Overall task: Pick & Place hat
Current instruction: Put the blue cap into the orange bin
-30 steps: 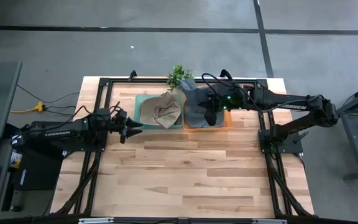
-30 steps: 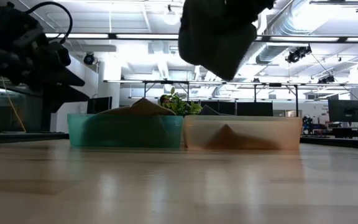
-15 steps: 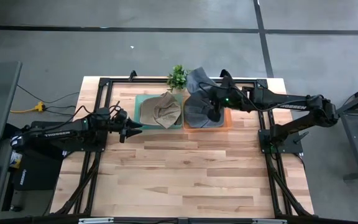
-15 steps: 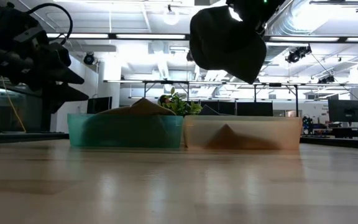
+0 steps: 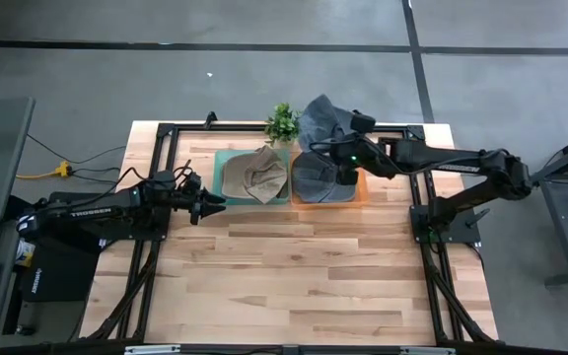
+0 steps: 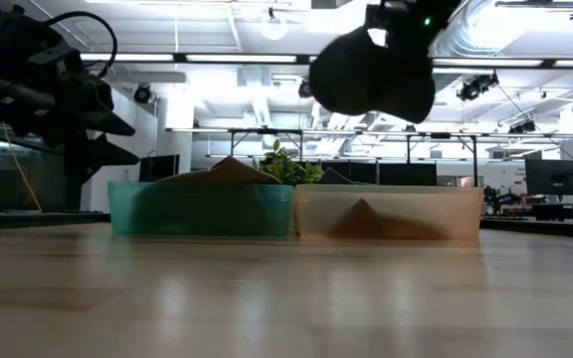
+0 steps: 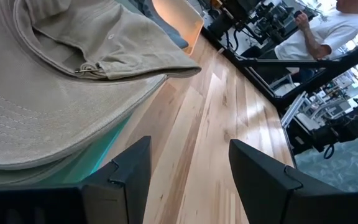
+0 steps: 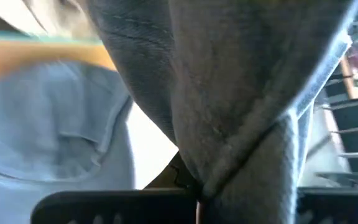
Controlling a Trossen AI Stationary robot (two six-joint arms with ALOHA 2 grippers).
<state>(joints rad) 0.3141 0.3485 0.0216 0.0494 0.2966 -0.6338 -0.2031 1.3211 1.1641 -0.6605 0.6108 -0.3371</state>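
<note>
A light wooden table (image 5: 294,266) fills the centre of the high view, with two shallow bins side by side near its 12 o'clock edge. The right arm reaches in from 3 o'clock, and the right gripper (image 5: 344,155) is pinched on a grey hat (image 5: 319,123) held up in the air above the orange bin (image 5: 359,188). In the high view the hat hangs over the bin's far rim, its long axis running from the gripper out toward 11 o'clock, toward the small potted plant (image 5: 283,121). In the low view the grey hat (image 6: 371,75) hangs as a dark, rounded bulk well clear of the bins, its bulge spreading toward 9 o'clock from the grip. The right wrist view is filled by folds of grey cloth bunched at the fingers.

A second grey hat (image 5: 311,176) lies inside the orange bin below it. A tan hat (image 5: 262,175) lies in the teal bin (image 5: 224,177), just at 9 o'clock of the orange one; in the left wrist view its brim (image 7: 55,118) spills over the teal wall.

The left arm waits low over the table at 9 o'clock, and the left gripper (image 5: 208,206), fingers spread and holding nothing, points at the teal bin from just beside it. A person in a white shirt (image 7: 331,31) sits in the room beyond the table.
</note>
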